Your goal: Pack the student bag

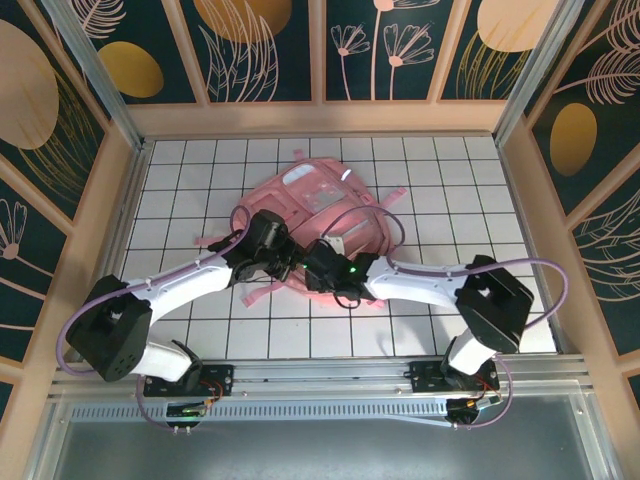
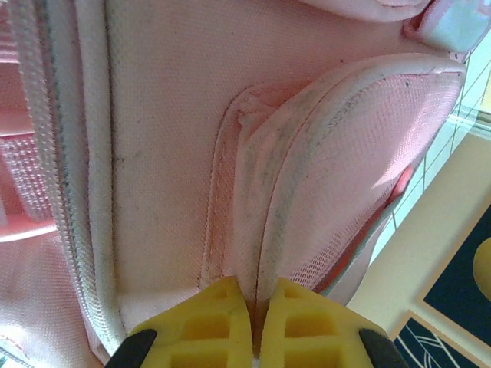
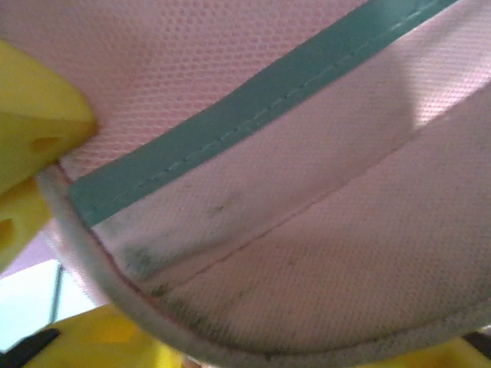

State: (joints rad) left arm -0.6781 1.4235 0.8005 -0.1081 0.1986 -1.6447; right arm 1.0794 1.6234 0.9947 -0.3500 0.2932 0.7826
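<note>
The left gripper (image 2: 255, 295) is pinched tight on a fabric fold of the bag (image 1: 330, 200), which lies in the middle of the table (image 1: 450, 180), just beyond both arms. The right gripper (image 3: 80, 230) straddles the bag's piped rim, jaws partly apart; whether it grips, I cannot tell. The step looks like opening the bag. Next comes a firm hold on the right, then parting the edges. One bag, two grippers.

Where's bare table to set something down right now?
Bare table lies in the far-left and far-right corners beside the student bag, and along the near strip between the arm bases. Crowded: the bag's near edge, where left gripper and right gripper meet.
</note>
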